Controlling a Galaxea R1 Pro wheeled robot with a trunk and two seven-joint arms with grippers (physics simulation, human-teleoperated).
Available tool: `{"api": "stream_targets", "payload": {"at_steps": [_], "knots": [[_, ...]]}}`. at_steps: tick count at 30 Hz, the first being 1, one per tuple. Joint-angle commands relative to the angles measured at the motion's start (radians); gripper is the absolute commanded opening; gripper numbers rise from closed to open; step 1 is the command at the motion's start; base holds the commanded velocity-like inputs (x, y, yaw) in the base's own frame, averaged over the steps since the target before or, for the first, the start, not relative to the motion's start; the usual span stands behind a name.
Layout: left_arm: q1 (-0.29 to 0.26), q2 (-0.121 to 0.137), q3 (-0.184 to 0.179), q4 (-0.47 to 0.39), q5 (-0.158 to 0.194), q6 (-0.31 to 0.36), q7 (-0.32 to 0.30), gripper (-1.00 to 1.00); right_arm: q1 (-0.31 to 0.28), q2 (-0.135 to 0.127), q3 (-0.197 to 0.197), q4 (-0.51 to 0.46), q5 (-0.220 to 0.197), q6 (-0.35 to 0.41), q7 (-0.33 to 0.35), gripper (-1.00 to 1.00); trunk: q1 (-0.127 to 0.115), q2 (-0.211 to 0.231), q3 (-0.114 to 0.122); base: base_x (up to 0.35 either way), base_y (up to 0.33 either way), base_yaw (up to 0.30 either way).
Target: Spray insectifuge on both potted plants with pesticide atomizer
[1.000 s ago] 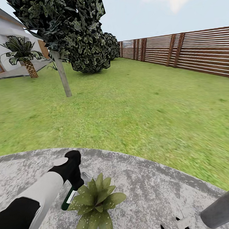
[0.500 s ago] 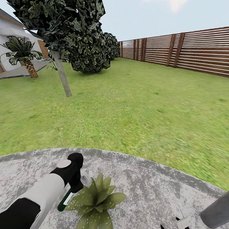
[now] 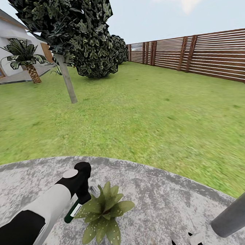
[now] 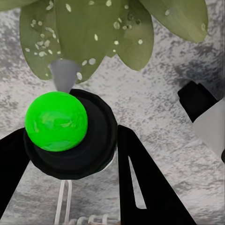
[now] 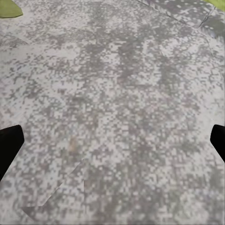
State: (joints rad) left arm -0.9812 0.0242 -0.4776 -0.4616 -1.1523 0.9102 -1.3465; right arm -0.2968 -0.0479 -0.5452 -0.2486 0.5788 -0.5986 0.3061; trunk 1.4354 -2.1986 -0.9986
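the left gripper (image 4: 70, 154) was clamped on the pesticide atomizer (image 4: 70, 133), its grey nozzle (image 4: 63, 74) aimed at the potted plant (image 3: 101, 215) just ahead on the grey paving (image 3: 161, 207), likely so spray would land on the leaves, which already carried pale specks. the right gripper (image 5: 112, 145) hung wide and empty over bare paving, seemingly kept clear. only 1 potted plant was visible.

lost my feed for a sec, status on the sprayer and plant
Left end effector shut on atomizer, nozzle at potted plant. Right end effector open over paving. Nothing in the way.
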Motion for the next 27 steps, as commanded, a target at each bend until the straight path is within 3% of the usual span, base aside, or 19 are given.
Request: {"api": "stream_targets", "payload": {"at_steps": [1,15,27], "knots": [[0.001,0.001,-0.004,-0.002,-0.006,0.009,-0.009,-1.0,-0.001,0.0,-0.009,0.0,0.003,-0.003,0.008,1.0,0.0,0.0,-0.001,-0.015,0.0,0.0],[0.002,-0.01,-0.004,-0.003,-0.007,0.007,-0.008,-1.0,-0.001,0.0,-0.009,0.0,0.001,-0.004,0.008,1.0,0.0,0.0,-0.001,0.017,-0.032,0.007],[-0.001,-0.01,-0.002,-0.003,-0.007,0.012,-0.006,-1.0,-0.001,0.0,-0.009,0.0,0.001,-0.003,0.008,1.0,0.0,0.0,-0.001,-0.012,-0.006,0.24]]}}
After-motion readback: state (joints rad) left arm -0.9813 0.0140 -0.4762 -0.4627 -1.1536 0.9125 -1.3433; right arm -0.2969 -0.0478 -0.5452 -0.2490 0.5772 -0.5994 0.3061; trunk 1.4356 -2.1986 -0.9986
